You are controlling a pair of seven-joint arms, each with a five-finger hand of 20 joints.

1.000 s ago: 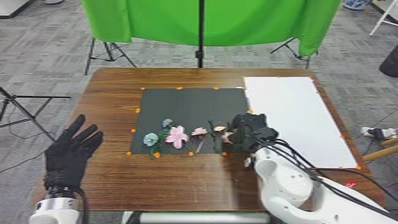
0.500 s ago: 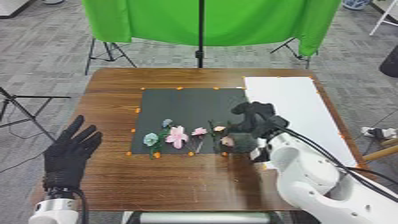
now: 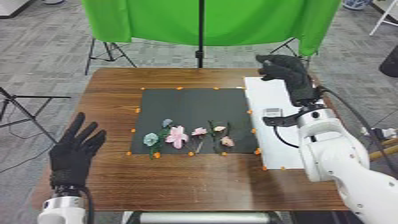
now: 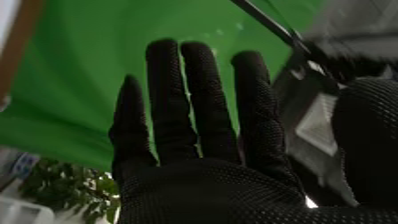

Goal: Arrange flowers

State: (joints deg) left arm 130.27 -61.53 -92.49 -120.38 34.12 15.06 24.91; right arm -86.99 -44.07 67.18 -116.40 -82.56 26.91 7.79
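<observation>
Where the flowers (image 3: 177, 136) lie in a loose row along the near part of the dark mat (image 3: 194, 104), stems sit close together; likely trouble is a low return pass by the right hand (image 3: 286, 69), snagging one stem and dragging its neighbour askew; thin stems look hard to pinch singly, so two might lift together; right hand is wide, fingers straight, above the far end of the white sheet (image 3: 282, 156); left hand (image 3: 71, 159) is wide too, over the table (image 3: 164, 186), left of the mat.

green cloth (image 3: 147, 22) | black stand (image 3: 201, 54) | gray carpet (image 3: 49, 62) | brown wooden table (image 3: 178, 187) | leafy plant (image 4: 64, 189)
</observation>
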